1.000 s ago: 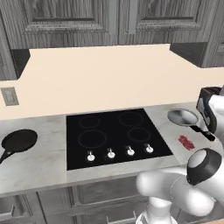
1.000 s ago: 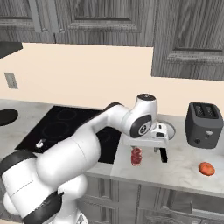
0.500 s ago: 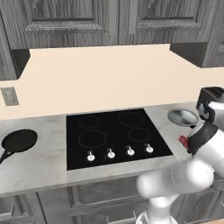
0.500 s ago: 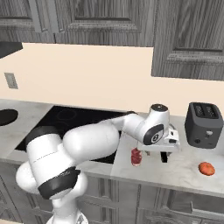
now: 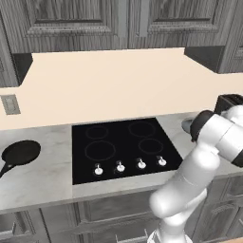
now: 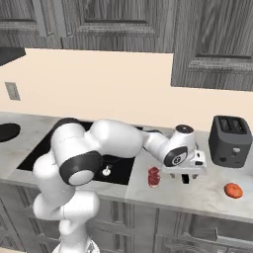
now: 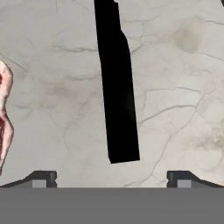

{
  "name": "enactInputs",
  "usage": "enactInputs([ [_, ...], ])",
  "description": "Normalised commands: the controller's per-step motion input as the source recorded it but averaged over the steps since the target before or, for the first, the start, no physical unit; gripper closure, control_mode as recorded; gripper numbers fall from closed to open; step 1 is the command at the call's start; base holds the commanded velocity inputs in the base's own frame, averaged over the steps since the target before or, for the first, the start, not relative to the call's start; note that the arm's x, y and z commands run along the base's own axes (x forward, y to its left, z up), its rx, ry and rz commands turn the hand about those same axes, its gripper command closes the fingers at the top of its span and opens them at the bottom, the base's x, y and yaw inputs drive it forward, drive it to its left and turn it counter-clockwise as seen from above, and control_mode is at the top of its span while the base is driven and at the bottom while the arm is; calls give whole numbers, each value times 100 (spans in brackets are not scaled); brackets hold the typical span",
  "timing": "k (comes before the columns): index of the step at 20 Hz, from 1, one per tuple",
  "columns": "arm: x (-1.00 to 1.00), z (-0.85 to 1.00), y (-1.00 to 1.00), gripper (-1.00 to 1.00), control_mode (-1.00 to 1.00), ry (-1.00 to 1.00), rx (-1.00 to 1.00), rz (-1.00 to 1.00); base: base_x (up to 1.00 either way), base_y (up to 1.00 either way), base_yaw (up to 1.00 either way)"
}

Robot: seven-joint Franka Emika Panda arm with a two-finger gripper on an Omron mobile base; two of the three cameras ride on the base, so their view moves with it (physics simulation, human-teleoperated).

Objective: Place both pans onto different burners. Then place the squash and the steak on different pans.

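Pincer (image 7: 112,177) hangs spread wide just above the black pan handle (image 7: 117,87) on the marble surface (image 7: 179,96). With the steak (image 7: 4,118) just beside that handle, a skewed descent could nudge the meat or pinch only the handle's end, letting the pan tip.
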Motion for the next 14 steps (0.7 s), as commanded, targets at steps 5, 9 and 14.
enactInputs([
  [5,20,-35,-12,-100,-100,0,8,0,0,0,0],
  [9,26,-20,-15,-100,-100,0,8,0,0,0,0],
  [14,29,-3,-16,-100,-100,0,5,0,0,0,0],
])
